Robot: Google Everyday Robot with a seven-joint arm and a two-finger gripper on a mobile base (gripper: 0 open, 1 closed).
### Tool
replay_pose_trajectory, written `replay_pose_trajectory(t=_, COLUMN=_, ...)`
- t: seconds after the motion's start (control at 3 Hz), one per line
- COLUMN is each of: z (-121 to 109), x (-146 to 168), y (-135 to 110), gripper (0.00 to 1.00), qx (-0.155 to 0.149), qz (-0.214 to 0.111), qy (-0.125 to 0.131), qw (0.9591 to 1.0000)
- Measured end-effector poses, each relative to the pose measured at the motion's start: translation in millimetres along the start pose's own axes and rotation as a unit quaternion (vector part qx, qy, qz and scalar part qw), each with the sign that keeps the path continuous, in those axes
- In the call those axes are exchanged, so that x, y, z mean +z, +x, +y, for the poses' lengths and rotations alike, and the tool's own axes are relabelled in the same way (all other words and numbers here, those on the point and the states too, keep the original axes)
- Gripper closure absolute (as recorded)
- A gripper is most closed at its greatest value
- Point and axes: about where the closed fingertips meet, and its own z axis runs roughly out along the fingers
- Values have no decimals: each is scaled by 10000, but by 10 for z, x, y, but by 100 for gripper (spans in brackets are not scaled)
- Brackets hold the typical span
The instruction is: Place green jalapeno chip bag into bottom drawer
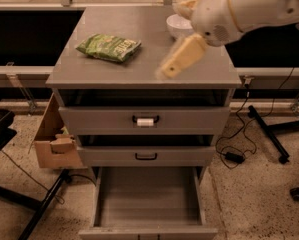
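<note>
No lettering can be read. The green jalapeno chip bag (109,47), upper left of the frame on the worktop (139,71), carries pale print too small to read. The white tag (145,122) on the upper drawer (99,121) handle shows no legible marks. The pincer (169,69) hangs over the worktop, right of the bag.

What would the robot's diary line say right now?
gripper: over cabinet top, right of green jalapeno chip bag, apart | bag: lying on cabinet top | bottom drawer: pulled open
</note>
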Motion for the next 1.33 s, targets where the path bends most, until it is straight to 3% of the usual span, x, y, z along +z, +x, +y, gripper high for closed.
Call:
replay_pose_trajectory(t=0.33, z=-173, x=332, y=-542, gripper=0, qx=370, qz=-442, qy=331, qw=9978)
replay_pose_trajectory(t=0.67, z=-191, x=362, y=-534, gripper=0, qx=395, qz=-438, qy=352, qw=9976)
replay_pose_trajectory(t=1.0, z=-341, x=598, y=-468, gripper=0, qx=593, qz=-405, qy=521, qw=9961)
replay_pose_trajectory(t=1.33, z=-666, x=1021, y=-269, gripper=0, qx=909, qz=-251, qy=665, qw=9933)
